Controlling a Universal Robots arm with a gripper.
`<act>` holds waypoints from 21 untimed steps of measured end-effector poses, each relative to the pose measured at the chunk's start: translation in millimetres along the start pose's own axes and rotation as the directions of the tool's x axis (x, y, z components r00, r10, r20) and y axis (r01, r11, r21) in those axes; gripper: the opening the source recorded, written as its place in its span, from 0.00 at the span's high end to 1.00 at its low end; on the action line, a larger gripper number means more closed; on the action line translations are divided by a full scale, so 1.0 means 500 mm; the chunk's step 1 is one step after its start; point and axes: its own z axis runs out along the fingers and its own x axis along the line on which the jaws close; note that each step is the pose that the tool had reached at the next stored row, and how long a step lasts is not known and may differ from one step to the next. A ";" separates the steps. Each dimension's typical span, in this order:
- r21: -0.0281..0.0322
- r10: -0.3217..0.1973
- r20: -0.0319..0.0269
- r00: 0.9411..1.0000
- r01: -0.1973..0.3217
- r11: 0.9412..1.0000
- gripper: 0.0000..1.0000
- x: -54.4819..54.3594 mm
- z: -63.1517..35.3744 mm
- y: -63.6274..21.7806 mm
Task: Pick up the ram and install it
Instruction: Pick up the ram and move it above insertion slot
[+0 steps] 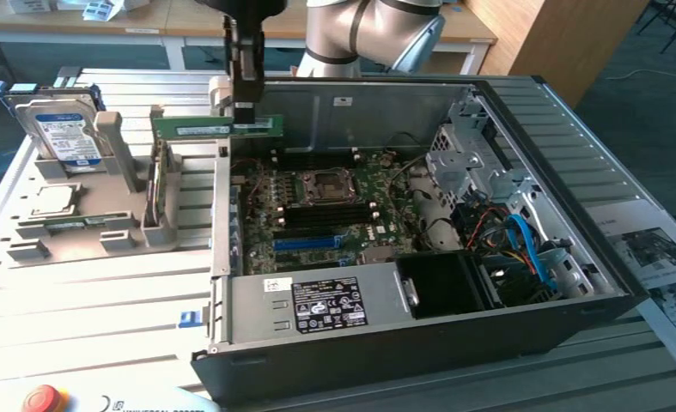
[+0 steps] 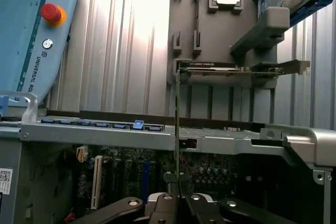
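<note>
The ram [image 1: 194, 128] is a long green stick with a pale label. It hangs level above the left wall of the open computer case [image 1: 590, 257], and my gripper [image 1: 246, 127] is shut on its right end. In the wrist view the ram [image 2: 177, 129] appears edge-on as a thin green line running away from my gripper [image 2: 178, 201], over the case wall. Below and to the exterior view's right lies the motherboard [image 1: 372, 202] with its CPU socket [image 1: 326, 186] and black slots [image 1: 324, 216] beside it.
A grey parts holder [image 1: 108, 215] at the exterior view's left carries a hard drive [image 1: 57, 129], a CPU chip [image 1: 53, 199] and an upright card [image 1: 155, 184]. The power supply [image 1: 314, 305] fills the case front. A red stop button [image 1: 42, 399] and papers [image 1: 659, 257] lie nearby.
</note>
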 end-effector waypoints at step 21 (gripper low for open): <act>-0.003 0.000 0.000 1.000 0.000 1.000 0.88 0.010 -0.012 -0.181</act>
